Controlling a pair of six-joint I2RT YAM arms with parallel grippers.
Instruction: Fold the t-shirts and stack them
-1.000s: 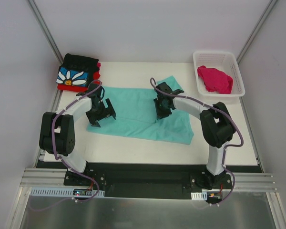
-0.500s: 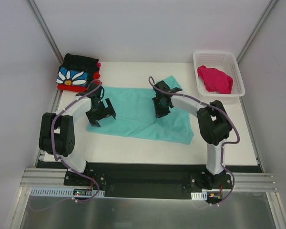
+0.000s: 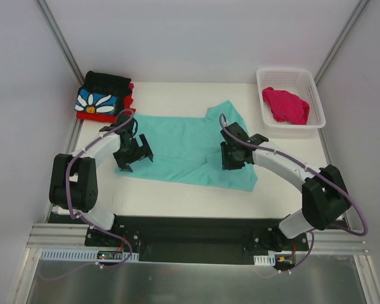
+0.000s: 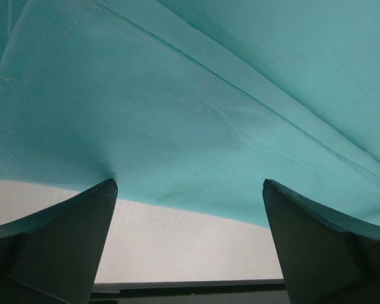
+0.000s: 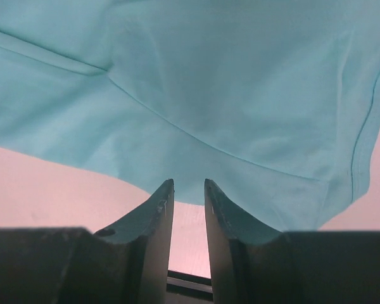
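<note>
4 t-shirts, teal tee spread mid-tabletop, pink tee in basket far right, daisy tee atop mostly hidden red tee far left, L jaws wide apart, R jaws barely apart, empty

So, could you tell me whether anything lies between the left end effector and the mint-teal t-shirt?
Nothing visible does: the open left end effector hangs directly over the near hem of the mint-teal t-shirt.

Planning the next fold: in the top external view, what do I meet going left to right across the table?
Black daisy t-shirt on the folded stack → left pincer → mint-teal t-shirt → right pincer → white basket holding the pink t-shirt.
</note>
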